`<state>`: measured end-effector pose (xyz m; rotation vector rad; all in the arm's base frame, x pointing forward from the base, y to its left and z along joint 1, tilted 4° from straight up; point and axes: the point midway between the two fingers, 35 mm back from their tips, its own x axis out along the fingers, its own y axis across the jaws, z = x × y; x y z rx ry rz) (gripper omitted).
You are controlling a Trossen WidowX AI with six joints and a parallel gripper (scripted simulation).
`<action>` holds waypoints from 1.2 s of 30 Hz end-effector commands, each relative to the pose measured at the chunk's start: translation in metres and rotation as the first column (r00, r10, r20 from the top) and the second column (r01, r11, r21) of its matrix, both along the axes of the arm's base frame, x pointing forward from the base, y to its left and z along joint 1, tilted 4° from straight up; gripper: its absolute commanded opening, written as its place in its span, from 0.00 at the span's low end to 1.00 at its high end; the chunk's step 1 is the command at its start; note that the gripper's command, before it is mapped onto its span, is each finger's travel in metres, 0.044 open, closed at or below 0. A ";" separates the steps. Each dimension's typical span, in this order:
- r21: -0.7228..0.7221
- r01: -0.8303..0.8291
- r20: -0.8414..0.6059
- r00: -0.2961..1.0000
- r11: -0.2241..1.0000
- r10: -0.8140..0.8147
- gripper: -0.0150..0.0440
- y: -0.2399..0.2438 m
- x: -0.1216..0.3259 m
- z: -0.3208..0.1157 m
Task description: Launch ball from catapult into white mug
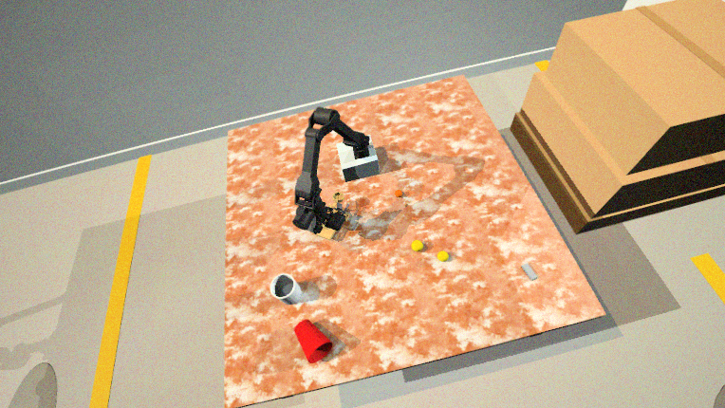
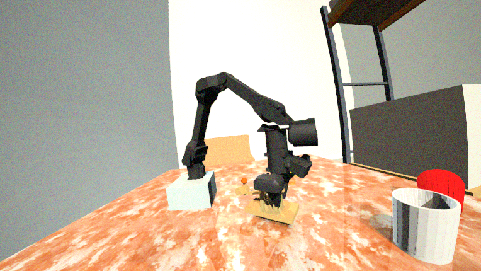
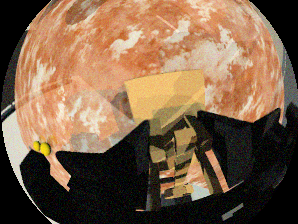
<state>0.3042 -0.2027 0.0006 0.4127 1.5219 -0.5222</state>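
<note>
The catapult (image 1: 325,232) (image 2: 289,215) (image 3: 167,92) is found on the mottled orange-and-white tabletop (image 1: 431,314) (image 2: 161,242) (image 3: 120,65), its flat wooden base partly covered from above by the lowered gripper (image 1: 332,220) (image 2: 273,199) (image 3: 173,119). The jaws are closed on the wooden upper structure of the catapult, one black finger being placed at either side. The exact part pinched appears to be the upright frame, though this is poorly shown among the dark fingers and shadows. The cup end of the throwing arm (image 1: 338,195) (image 2: 243,190) is seen extended beyond the gripper, on the side toward the pale mounting block (image 1: 361,169) (image 2: 188,195).

An orange ball (image 1: 399,193) (image 2: 243,180) is located on the tabletop, apart from the catapult in the top view; in the exterior view it is merely lined up behind the cup end. Two yellow balls, a nearer one (image 1: 417,246) (image 3: 45,149) and a farther one (image 1: 442,256) (image 3: 36,145), are noted near each other, well apart from the mug.

The white mug (image 1: 292,294) (image 2: 425,232) is recorded as upright, mouth upward. A red cup (image 1: 308,340) (image 2: 441,179) is positioned near it. A small grey block (image 1: 529,271) is observed lying toward the opposite side of the tabletop.
</note>
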 end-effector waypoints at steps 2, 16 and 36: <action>-0.004 -0.004 0.010 1.000 1.000 0.004 0.25 -0.001 0.001 -0.003; 0.001 0.002 -0.001 1.000 1.000 -0.002 0.25 -0.001 -0.001 -0.017; 0.001 0.002 0.000 1.000 1.000 -0.002 1.00 0.004 0.002 0.072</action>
